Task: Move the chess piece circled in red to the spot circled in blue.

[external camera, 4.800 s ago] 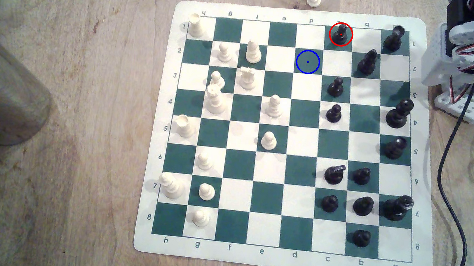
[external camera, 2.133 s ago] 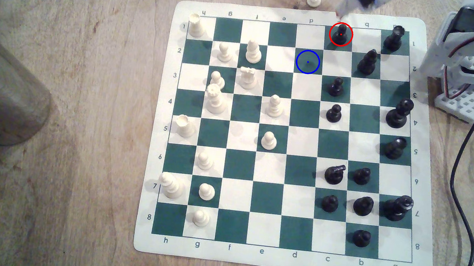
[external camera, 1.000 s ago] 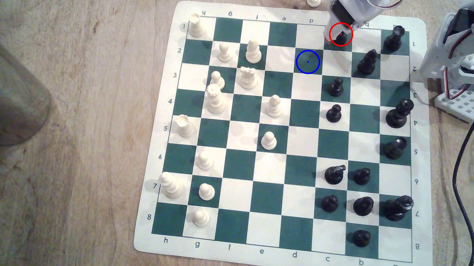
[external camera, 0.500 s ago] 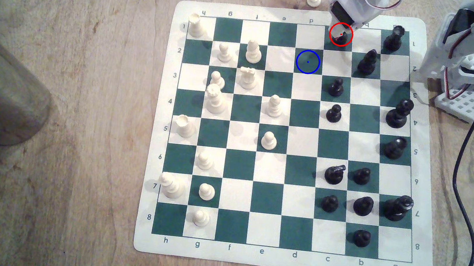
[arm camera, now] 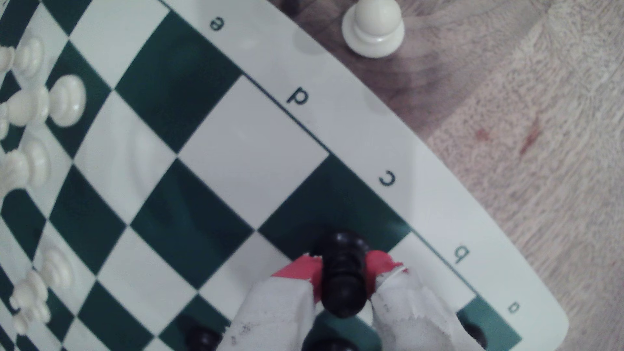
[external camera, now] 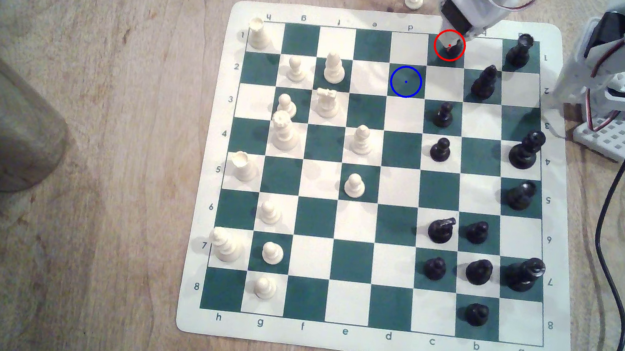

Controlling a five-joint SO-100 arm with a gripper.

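Wrist view: small black pawn (arm camera: 343, 273), ball head, slim neck, pinched tight btwn red-tipped pincer (arm camera: 344, 270) fingers.

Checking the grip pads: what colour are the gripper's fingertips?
Red fingertips on white fingers, clearest in the wrist view.

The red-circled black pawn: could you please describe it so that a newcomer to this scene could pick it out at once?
Start at the green-and-white chess mat and follow its far edge row, marked 1, to the green square under the letter c. The black pawn there stands between the red-tipped fingers of the white pincer. Unlike the other black pawns, it alone wears a red ring, diagonally next to the blue-ringed square.
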